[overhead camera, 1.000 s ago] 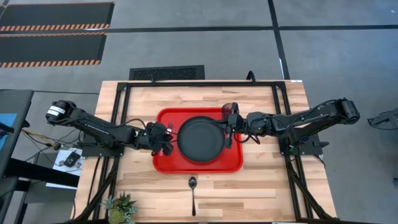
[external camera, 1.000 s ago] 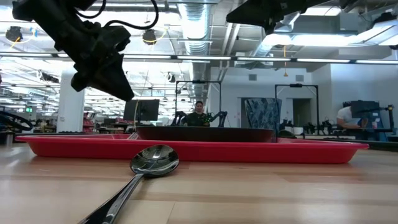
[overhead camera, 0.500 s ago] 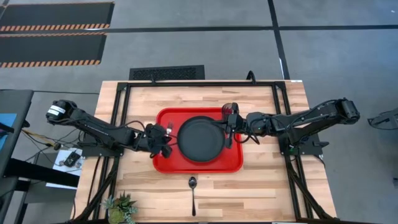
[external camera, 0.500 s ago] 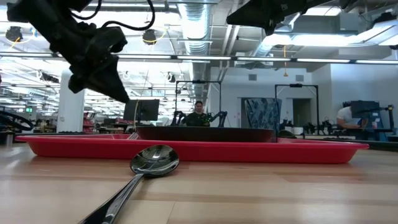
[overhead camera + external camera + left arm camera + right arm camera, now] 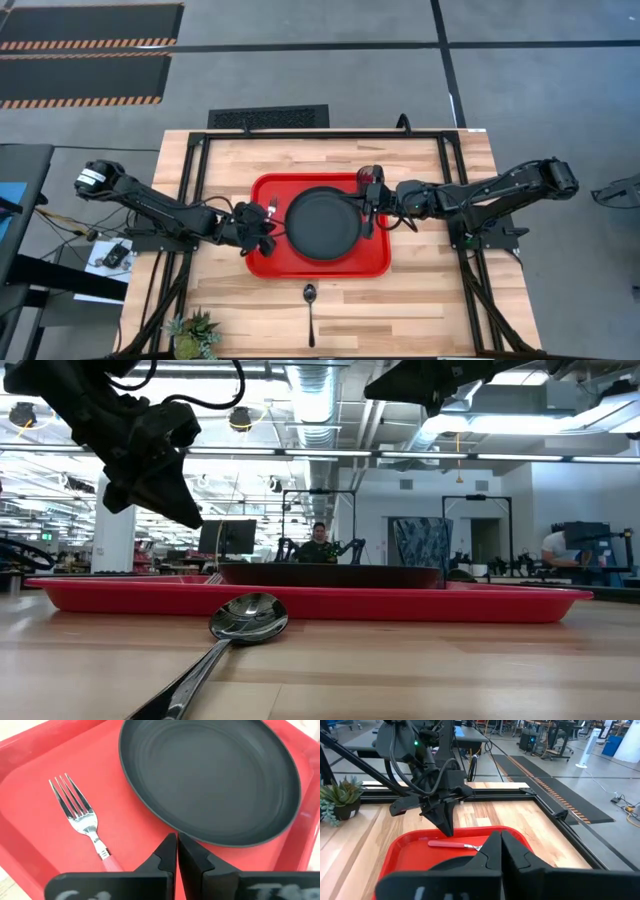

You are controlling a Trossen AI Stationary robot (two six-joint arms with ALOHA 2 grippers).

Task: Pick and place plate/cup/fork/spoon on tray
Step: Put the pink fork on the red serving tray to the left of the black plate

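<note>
The red tray [image 5: 318,262] lies at the table's middle. The black plate [image 5: 322,222] rests flat on it. The fork [image 5: 82,822] lies flat on the tray left of the plate, tines toward the far edge. The dark spoon [image 5: 310,303] lies on the wood near the tray's near edge. A small dark tinted cup [image 5: 372,177] seems to stand at the tray's far right corner. My left gripper [image 5: 268,240] hangs shut and empty above the tray's left part, just over the fork's handle end. My right gripper [image 5: 369,205] is shut and empty above the plate's right rim.
A small potted plant [image 5: 195,335] stands at the table's near left corner. Black frame rails [image 5: 200,190] run along the table's left, right and far sides. Bare wood lies around the spoon [image 5: 245,618] in front of the tray.
My left gripper has hardly moved, but has closed from slightly open to shut. The fork, plate and spoon have stayed where they were.
</note>
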